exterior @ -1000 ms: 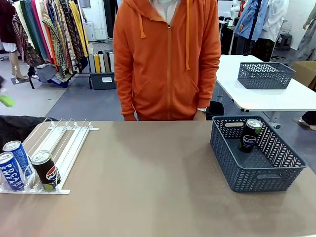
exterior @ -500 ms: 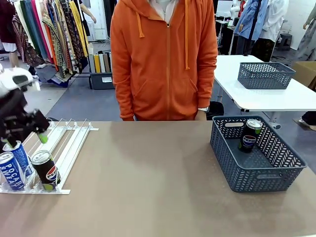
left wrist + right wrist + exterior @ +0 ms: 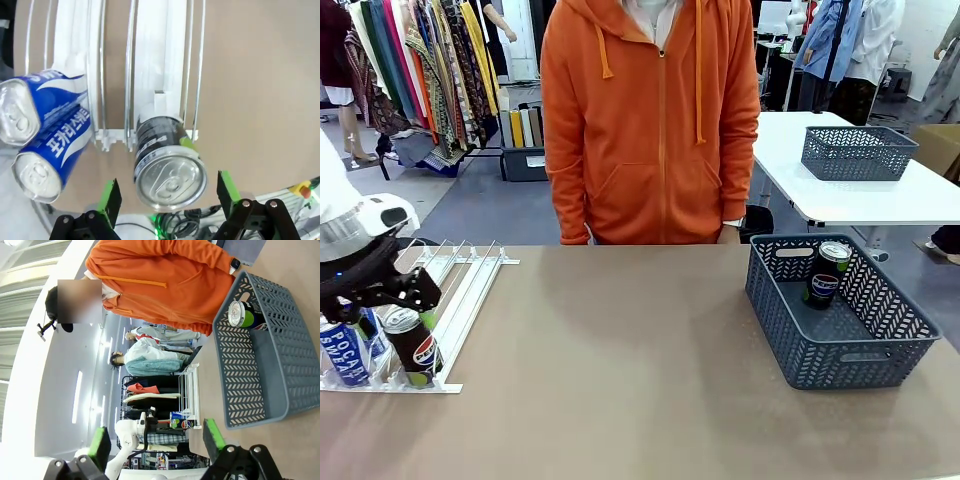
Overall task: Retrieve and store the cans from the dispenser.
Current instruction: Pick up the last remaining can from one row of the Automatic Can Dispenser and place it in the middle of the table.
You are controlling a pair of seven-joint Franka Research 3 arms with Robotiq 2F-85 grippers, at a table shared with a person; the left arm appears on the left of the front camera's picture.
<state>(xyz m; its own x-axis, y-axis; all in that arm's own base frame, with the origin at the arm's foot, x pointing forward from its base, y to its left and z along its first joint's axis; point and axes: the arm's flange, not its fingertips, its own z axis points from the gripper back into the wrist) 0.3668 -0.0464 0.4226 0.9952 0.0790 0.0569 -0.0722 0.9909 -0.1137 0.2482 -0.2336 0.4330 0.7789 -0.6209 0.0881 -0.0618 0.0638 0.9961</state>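
Left gripper point(image 3: 167, 192) has its fingers wide apart and holds nothing. Right under it, between the two green pads point(image 3: 110, 192), waits the black can point(image 3: 159, 137), at the low end of the dispenser point(image 3: 160, 60). Two blue cans point(image 3: 50, 145) sit just beside it. I think the can is smooth, slippery, thin and maybe heavy. Grab its round sides near the top, gently. Right gripper point(image 3: 156, 442) is wide apart too, with the grey basket point(image 3: 265, 365) ahead of it.
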